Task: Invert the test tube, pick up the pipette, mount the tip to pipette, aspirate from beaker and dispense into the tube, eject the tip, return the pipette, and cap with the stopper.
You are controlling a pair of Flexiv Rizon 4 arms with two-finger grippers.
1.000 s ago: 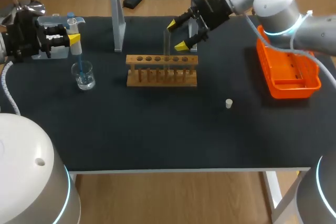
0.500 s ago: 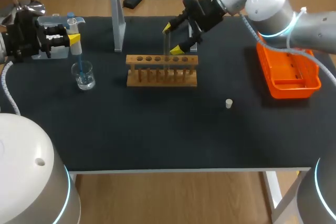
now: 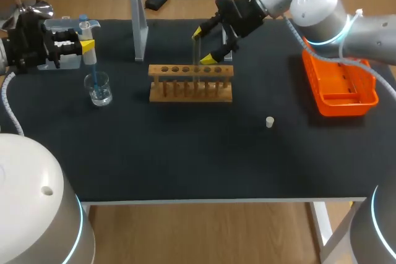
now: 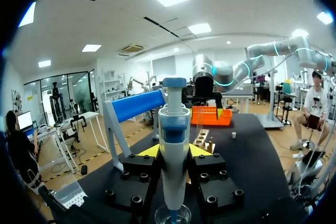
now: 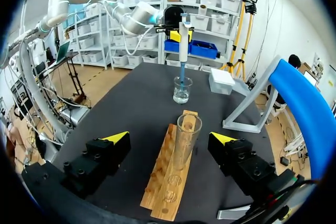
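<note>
Left gripper [image 3: 86, 46] is clamping the pipette [image 3: 88, 35], tip dipping into beaker [image 3: 98, 88]. Aspirating, I judge: draw slowly, tip submerged, vertical. Right gripper [image 5: 170, 137] is hanging apart around test tube [image 5: 187, 129], which stands in rack [image 5: 168, 187].

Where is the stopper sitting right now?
In the head view the stopper sits loose on the table's right half, between the wooden rack and the orange tray, nearer the front edge than both.
</note>
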